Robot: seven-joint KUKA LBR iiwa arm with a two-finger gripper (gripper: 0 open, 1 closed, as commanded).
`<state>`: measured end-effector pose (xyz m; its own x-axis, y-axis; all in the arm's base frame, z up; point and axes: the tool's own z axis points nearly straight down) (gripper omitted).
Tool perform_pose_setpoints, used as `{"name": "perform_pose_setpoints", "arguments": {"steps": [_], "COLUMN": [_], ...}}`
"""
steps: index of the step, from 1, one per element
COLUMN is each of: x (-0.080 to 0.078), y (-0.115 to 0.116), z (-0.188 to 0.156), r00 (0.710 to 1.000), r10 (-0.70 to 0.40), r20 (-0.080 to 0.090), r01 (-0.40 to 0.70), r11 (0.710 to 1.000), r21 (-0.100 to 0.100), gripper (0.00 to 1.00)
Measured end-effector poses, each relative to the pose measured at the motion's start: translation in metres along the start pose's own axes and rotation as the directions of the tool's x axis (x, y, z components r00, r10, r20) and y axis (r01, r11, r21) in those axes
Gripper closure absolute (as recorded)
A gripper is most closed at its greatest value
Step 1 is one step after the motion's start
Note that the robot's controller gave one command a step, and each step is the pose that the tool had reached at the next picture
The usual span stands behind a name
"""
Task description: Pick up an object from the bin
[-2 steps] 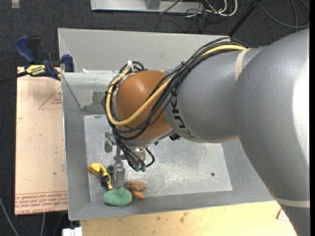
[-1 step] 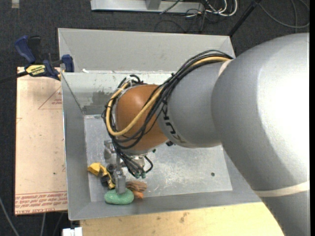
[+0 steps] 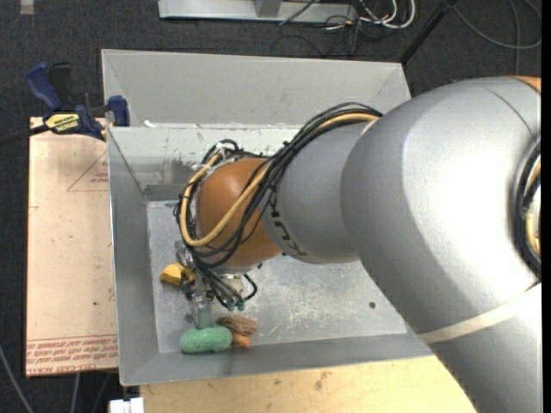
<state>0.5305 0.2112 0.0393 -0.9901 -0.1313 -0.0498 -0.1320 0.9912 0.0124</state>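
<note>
Hanging Low Over a Green Lump

A soft-looking green lump (image 3: 207, 340) lies at the front of the grey bin (image 3: 129, 231), near the left corner, right by the front wall. The tool (image 3: 202, 315) hangs just above it, pointing down. I cannot tell if the tool is open or closed. A small brown and orange thing (image 3: 238, 324) lies just beside the lump, on its right. A little yellow thing (image 3: 175, 274) sits farther back, on the left. The big grey arm (image 3: 413, 213) comes in from the right, with an orange cover (image 3: 237, 209) and black and yellow cables (image 3: 194, 222) at its wrist.
</note>
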Motion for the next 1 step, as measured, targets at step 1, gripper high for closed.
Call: {"name": "perform_pose_setpoints", "arguments": {"steps": [1], "x": [-0.0031], "y": [0.0000], "z": [0.0049], "r00": [1.000], "r10": [-0.001], "r20": [0.001], "r01": [0.001], "r11": [1.000], "r21": [0.001], "gripper": [0.00]}}
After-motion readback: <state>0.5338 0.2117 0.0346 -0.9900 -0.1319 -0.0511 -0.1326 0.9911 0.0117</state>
